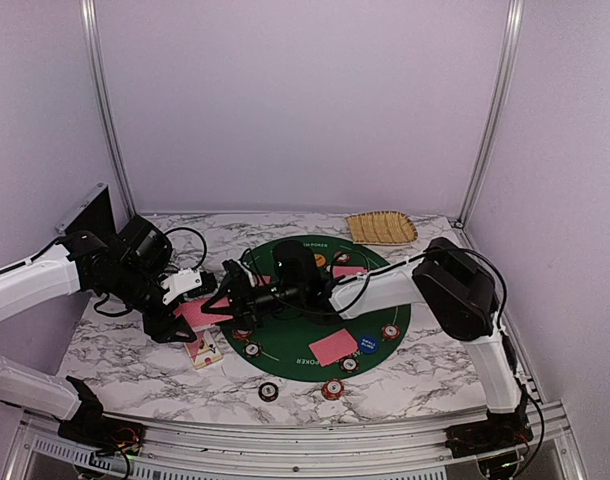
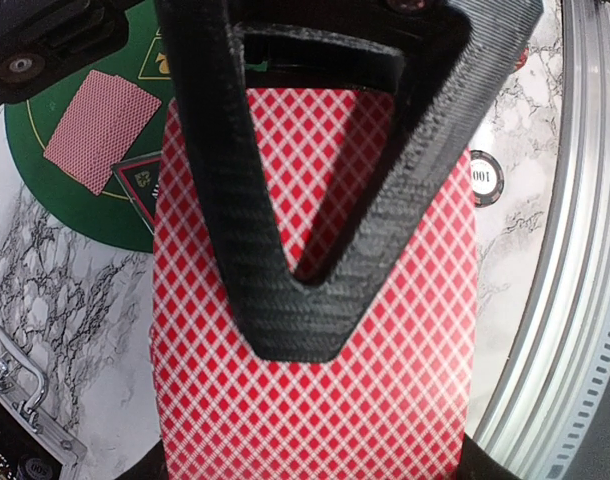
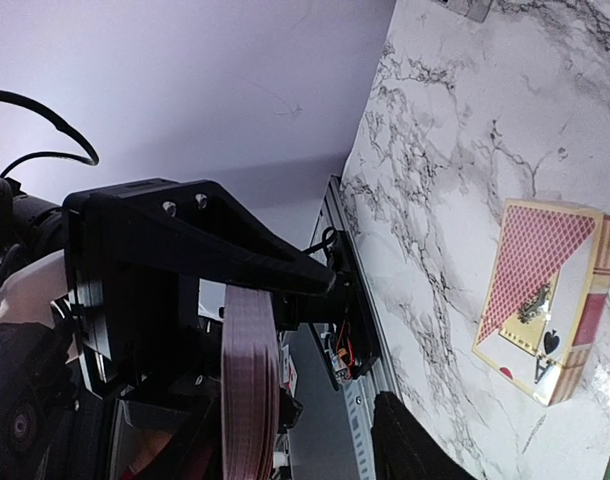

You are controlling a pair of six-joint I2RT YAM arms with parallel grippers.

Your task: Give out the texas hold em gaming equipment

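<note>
The left gripper (image 2: 295, 320) is clamped tight on the deck of red-backed cards (image 2: 385, 420), held over the marble table (image 1: 135, 365) just left of the green mat (image 1: 395, 305). The right gripper (image 1: 230, 295) sits at the deck's edge, and it stands about half open; whether it is closing cannot be told

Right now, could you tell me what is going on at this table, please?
The left gripper is clamped on a deck of red-backed cards, holding it above the marble table just off the left edge of the green mat. The right gripper is stretched across the mat with its tips at the deck, probably to draw a card; it does not grip one yet. A few dealt cards, a blue button and scattered chips are already out.
</note>
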